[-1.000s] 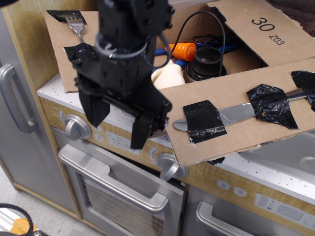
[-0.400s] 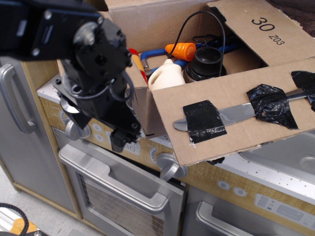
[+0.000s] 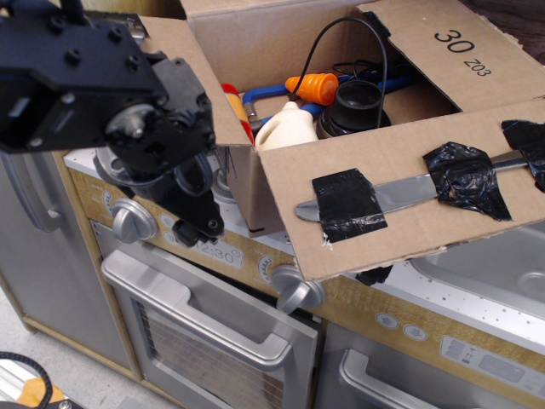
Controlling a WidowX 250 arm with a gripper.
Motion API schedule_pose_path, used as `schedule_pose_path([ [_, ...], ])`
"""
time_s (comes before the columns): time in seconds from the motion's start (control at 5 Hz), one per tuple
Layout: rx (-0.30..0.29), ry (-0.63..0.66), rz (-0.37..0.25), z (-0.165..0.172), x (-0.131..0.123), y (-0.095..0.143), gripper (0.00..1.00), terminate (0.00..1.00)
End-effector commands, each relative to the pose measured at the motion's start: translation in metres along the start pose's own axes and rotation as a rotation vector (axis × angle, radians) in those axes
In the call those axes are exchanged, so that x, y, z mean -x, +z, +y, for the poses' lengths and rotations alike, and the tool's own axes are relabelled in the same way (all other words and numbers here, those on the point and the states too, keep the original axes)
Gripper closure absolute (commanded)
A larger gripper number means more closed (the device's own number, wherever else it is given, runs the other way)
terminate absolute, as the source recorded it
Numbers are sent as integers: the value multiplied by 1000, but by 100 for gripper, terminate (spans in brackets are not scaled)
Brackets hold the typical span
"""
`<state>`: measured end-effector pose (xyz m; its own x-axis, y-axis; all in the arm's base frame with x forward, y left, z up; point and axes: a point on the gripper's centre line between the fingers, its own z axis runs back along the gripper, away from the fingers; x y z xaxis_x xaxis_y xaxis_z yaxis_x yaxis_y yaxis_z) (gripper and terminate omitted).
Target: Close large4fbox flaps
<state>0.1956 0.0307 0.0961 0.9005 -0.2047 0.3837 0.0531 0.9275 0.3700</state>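
Observation:
The large4fbox (image 3: 247, 183) stands open on the toy stove top. Its front flap (image 3: 409, 221) hangs outward with a metal knife (image 3: 400, 198) under black tape patches. The flap printed "30 Z03" (image 3: 456, 51) leans back at the upper right. The back flap (image 3: 255, 34) stands upright. The left flap (image 3: 192, 51) is tilted up against my black arm, and its fork is hidden. My gripper (image 3: 194, 228) points down at the box's left side, by the stove's control panel. Its fingers overlap, so the gap does not show.
The box holds an orange-tipped tool (image 3: 313, 85), a cream bottle (image 3: 285, 129), a black round object (image 3: 358, 104) and a black cable. Stove knobs (image 3: 132, 221) (image 3: 294, 291) and the oven handle (image 3: 204, 311) lie below. A sink (image 3: 502, 264) is at the right.
My arm has swung left and down from in front of the box. The left flap, lying outward with its fork showing, now tilts up behind the arm. The front flap barely moved.

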Motion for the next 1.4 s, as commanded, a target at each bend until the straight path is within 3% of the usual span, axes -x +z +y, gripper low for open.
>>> schedule_pose_path([
  [0.0,-108,-68,-4,1,-44,37,0,0],
  [0.2,-93,-110,-9,-6,-68,54,0,0],
  [0.4,-4,-127,6,-11,-89,60,0,0],
  [0.6,126,-119,67,-15,-114,62,0,0],
  [1.0,316,-80,75,-28,-133,39,0,0],
  [1.2,370,-54,88,-36,-132,27,0,0],
])
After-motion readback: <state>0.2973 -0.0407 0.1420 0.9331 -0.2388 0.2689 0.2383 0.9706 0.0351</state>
